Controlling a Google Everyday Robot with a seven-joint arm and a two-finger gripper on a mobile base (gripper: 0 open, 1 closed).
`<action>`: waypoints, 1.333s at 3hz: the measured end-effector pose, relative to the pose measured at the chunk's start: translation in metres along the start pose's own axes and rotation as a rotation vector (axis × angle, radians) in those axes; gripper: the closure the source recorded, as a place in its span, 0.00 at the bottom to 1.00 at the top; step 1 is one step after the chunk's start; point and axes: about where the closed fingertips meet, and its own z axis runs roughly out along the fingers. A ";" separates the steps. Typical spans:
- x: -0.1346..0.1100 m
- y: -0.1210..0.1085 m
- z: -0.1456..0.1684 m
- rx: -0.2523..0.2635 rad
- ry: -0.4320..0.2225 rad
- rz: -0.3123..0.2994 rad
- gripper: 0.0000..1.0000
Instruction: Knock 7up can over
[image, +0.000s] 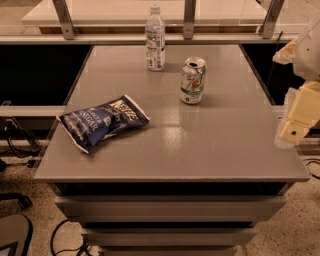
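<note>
While apparently awaiting approach, holds pincer (295, 125), openness untellable, at frame's right edge, well apart from upright 7up can (193, 80).

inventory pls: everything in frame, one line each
7up can: 1, white-silver with green and red marks, upright, right of the table's centre, toward the back.
water bottle: 1, clear with white cap, upright, near the table's back edge, behind and left of the can.
chip bag: 1, dark blue, lying flat on the table's left side.
table: 1, grey, centre of view, drawers beneath.
metal posts: 3, grey, behind the table.
cables: a few, black, on the floor left of the table.
tool: 1, cream, at the right edge of view, beyond the table's right side, apart from the can.
</note>
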 end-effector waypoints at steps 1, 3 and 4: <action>0.000 -0.001 0.000 0.010 -0.003 0.002 0.00; -0.017 -0.026 0.029 0.020 -0.106 -0.063 0.00; -0.032 -0.040 0.051 -0.014 -0.166 -0.138 0.00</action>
